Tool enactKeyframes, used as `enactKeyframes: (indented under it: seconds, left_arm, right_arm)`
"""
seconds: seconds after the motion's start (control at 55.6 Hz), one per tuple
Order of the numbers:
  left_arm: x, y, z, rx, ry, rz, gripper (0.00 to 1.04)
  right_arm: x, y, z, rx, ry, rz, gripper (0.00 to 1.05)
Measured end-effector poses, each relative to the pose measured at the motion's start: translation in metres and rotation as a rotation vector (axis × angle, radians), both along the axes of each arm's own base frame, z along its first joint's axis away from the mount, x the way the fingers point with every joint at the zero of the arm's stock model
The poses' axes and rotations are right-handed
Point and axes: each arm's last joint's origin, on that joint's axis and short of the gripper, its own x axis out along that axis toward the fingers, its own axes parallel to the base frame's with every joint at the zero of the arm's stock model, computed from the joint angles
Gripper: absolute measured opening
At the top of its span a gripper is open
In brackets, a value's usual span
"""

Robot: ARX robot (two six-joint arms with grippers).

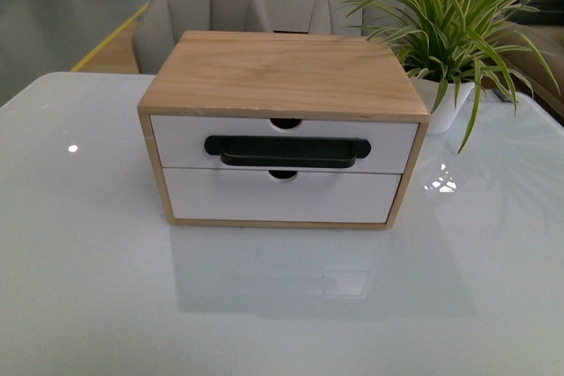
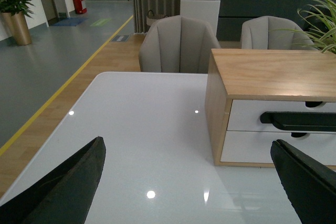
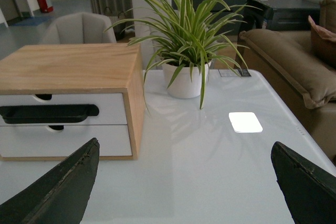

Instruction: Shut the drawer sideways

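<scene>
- The drawer is the top slot of the little wooden cabinet in the middle of the white table. White front, long black bar handle, half-round notch in the top edge.
- From the front it sits flush with the cabinet frame, level with the plain handle-less drawer front under it. I'd say it's basically shut already, or close enough that there's barely any push left. Both wrist views agree: no gap showing at the side.
- The left gripper hangs above the table off the cabinet's left side, fingers spread wide, nothing between them. Not touching the cabinet.
- The right gripper is the same deal on the other side: spread wide, empty, well back from the wood.
- Neither arm shows in the front camera, so both are parked clear of the cabinet, my guess being that leaves the view unblocked.
- A potted spider plant sits just behind the cabinet's right rear corner. Its leaves droop near the top, so a right-arm approach would want to stay low and forward.
- Two grey chairs are tucked in past the far table edge.
</scene>
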Motion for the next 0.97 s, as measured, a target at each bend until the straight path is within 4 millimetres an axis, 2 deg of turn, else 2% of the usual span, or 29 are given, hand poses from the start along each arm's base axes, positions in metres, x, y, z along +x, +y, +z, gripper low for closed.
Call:
enactKeyframes:
  seconds: [0.971]
  left_arm:
    - [0.0,0.0,0.0,0.0,0.0,0.0,0.96]
  right_arm:
    - [0.0,0.0,0.0001,0.0,0.0,0.0,0.96]
